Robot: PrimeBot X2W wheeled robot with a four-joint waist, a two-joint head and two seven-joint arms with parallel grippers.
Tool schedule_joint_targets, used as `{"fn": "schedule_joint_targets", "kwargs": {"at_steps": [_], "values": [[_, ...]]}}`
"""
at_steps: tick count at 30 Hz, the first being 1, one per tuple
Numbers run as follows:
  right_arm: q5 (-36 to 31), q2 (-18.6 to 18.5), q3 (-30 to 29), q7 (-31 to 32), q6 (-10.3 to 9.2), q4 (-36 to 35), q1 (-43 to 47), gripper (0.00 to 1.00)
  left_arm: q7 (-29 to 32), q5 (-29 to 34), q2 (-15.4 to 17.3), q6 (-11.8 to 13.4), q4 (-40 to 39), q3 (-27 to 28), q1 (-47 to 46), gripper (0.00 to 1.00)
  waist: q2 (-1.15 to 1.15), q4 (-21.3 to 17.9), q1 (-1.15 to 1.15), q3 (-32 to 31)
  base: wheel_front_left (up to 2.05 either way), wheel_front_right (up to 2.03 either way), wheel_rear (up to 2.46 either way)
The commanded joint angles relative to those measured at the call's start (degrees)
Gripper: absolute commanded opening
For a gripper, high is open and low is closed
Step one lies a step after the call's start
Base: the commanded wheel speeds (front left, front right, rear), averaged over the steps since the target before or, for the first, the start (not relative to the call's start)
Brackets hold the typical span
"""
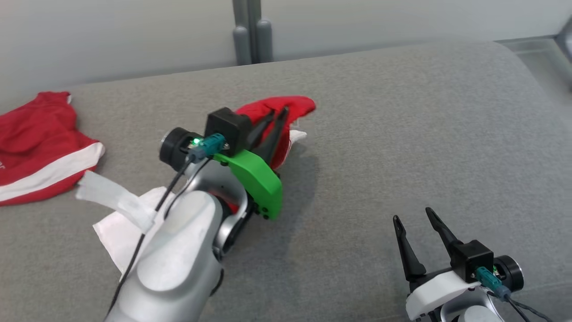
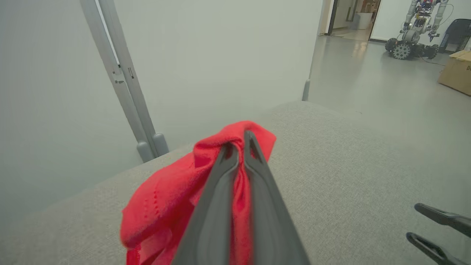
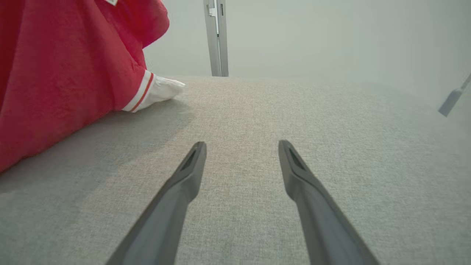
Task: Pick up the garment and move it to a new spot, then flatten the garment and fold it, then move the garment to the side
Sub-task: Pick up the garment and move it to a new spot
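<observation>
While clenched, L pincer (image 1: 278, 112) w/ red garment (image 1: 301, 105) betw. tips; R pincer (image 1: 412, 214) released, well apart.

The head camera looks forward and down from above the grey fabric surface (image 1: 402, 112), taking in the left claw (image 1: 278, 117) at centre and the right claw (image 1: 413, 214) at lower right. The left wrist camera sits close behind its own claw, facing over the red garment (image 2: 162, 198) toward the pale wall (image 2: 220, 55). The right wrist camera lies low near the surface, facing that same wall and garment.
</observation>
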Motion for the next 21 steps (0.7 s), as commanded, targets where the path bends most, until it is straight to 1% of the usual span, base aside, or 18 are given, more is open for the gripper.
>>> {"fn": "schedule_joint_targets", "kwargs": {"at_steps": [1, 3, 6, 8, 11, 16, 17, 18, 21], "values": [[0.39, -0.07, -0.02, -0.18, -0.06, 0.02, -0.30, 1.00, 0.01, -0.73, -0.57, 0.43, -0.51, -0.73, 0.79, 0.00, 0.00, -6.19, 0.00, 0.22, 0.00, 0.00, 0.00], [0.49, 0.00, 0.06, -0.18, -0.05, 0.04, -0.55, 1.00, -0.06, -0.87, -1.25, 1.00, -0.77, -2.75, 0.64, 0.00, 0.00, -8.40, 0.00, 0.74, 0.00, 0.00, 0.00], [1.00, 0.07, 0.05, -0.18, -0.06, 0.06, -1.23, 1.00, -0.49, -1.44, -1.72, 2.21, 0.86, -5.91, -0.69, 0.00, 0.00, -11.86, 0.00, 1.73, 0.00, 0.00, 0.00], [1.91, 0.09, 0.24, -0.18, -0.06, -0.12, -1.37, 1.00, -1.15, -3.00, -1.90, 2.79, 1.63, -8.40, -2.05, 0.00, 0.00, -13.92, 0.00, 2.26, 0.00, 0.00, 0.00], [2.55, 0.07, 0.06, -0.18, -0.06, -0.04, -1.07, 1.00, -2.90, -6.39, -1.92, 4.61, 1.39, -12.92, -4.60, 0.00, 0.00, -16.17, 0.00, 2.81, 0.00, 0.00, 0.00], [2.85, 0.09, 0.00, -0.18, -0.06, -0.25, -1.24, 1.00, -5.97, -12.17, -1.81, 8.33, 1.91, -18.70, -9.71, 0.00, 0.00, -18.04, 0.00, 4.22, 0.00, 0.00, 0.00], [2.96, 0.10, -0.14, -0.18, -0.06, -0.34, -1.34, 1.00, -6.41, -13.19, -1.81, 8.92, 2.41, -19.69, -10.48, 0.00, 0.00, -18.10, 0.00, 4.39, 0.00, 0.00, 0.00], [2.96, 0.10, -0.14, -0.18, -0.06, -0.34, -1.34, 1.00, -6.41, -13.19, -1.81, 8.92, 2.41, -19.69, -10.48, 0.00, 0.00, -18.10, 0.00, 4.39, 0.00, 0.00, 0.00], [2.87, 0.13, -0.41, -0.18, -0.05, -0.41, -1.56, 1.00, -7.28, -14.49, -1.70, 10.64, 6.88, -21.66, -11.92, 0.00, 0.00, -17.95, 0.00, 4.86, 0.00, 0.00, 0.00]]}}
